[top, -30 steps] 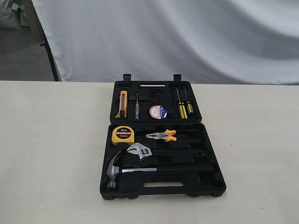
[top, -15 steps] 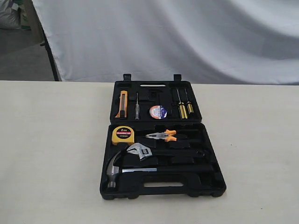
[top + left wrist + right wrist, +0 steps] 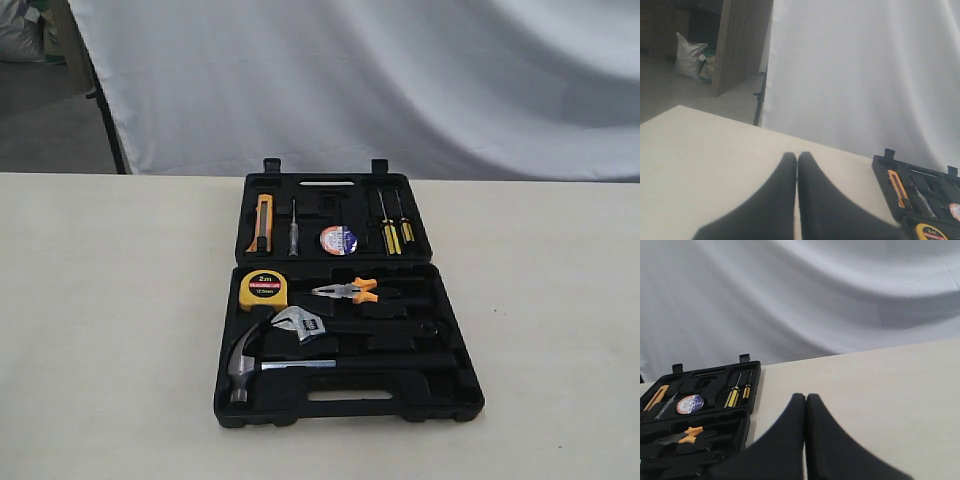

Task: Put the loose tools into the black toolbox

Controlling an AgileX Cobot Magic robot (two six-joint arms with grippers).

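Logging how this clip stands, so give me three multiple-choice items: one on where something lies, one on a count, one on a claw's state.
1. Where does the tape roll lie?
A. In the far half of the black toolbox
B. In its near half
C. Outside it

2. How many yellow-handled screwdrivers are there?
A. One
B. Two
C. Four

3. How is the left claw?
A. Wide open
B. Shut, holding nothing
C. Shut on a tool

Answers:
1 A: the roll sits in a recess of the far half.
2 B: two lie side by side, right of the roll in the exterior view.
3 B: the left wrist view shows its fingers pressed together with nothing between them.
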